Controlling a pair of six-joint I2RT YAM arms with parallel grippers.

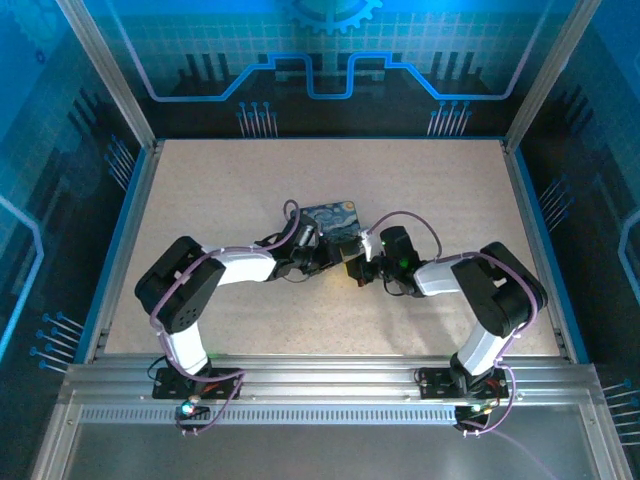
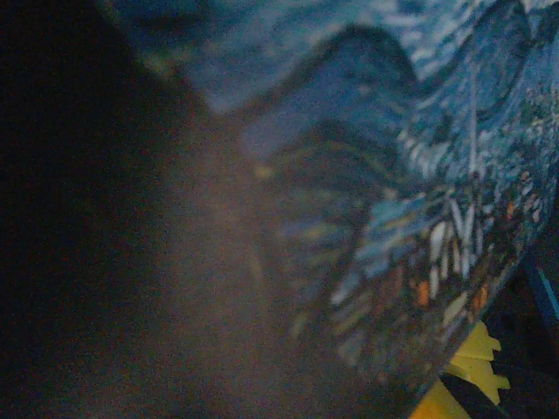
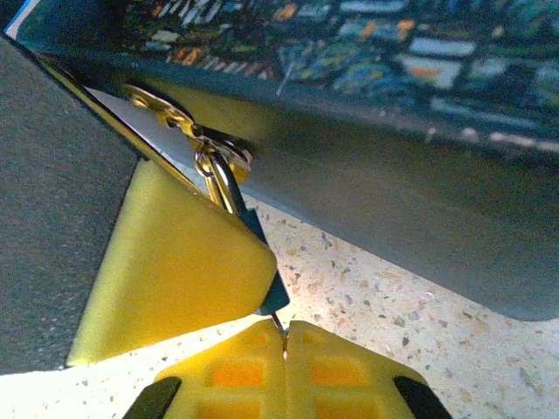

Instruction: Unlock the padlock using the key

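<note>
- The right gripper [image 3: 285, 347] was closed. Its two yellow tips pressed together on the key [image 3: 281, 325], a thin metal sliver that stuck out just past them.
- Directly ahead of the tips, at the far end of the key, hung the padlock [image 3: 272, 284]. Only a narrow blue edge of it showed, because a yellow finger [image 3: 175, 271] of the left gripper [image 1: 326, 258] covered the rest.
- The key pointed straight at the bottom of the padlock and met it. I could not tell whether it was already inside the keyhole or only at its mouth.
- Further ahead and higher, the shackle [image 3: 223, 183] passed through the brass hasp [image 3: 162, 105] of the tin [image 3: 393, 175]. The shackle looked closed.
- The left gripper stood close against the padlock, to the left of the right gripper in the right wrist view. The pictures did not show how wide its jaws were, or whether they squeezed the padlock or only steadied it.
- Below both grippers lay the speckled table [image 3: 393, 305].
- On progress, I judged that picking up the key and bringing it to the padlock was done.
- What remained was to seat the key fully if needed, turn it, and free the shackle. The unlocking itself was not yet done.
</note>
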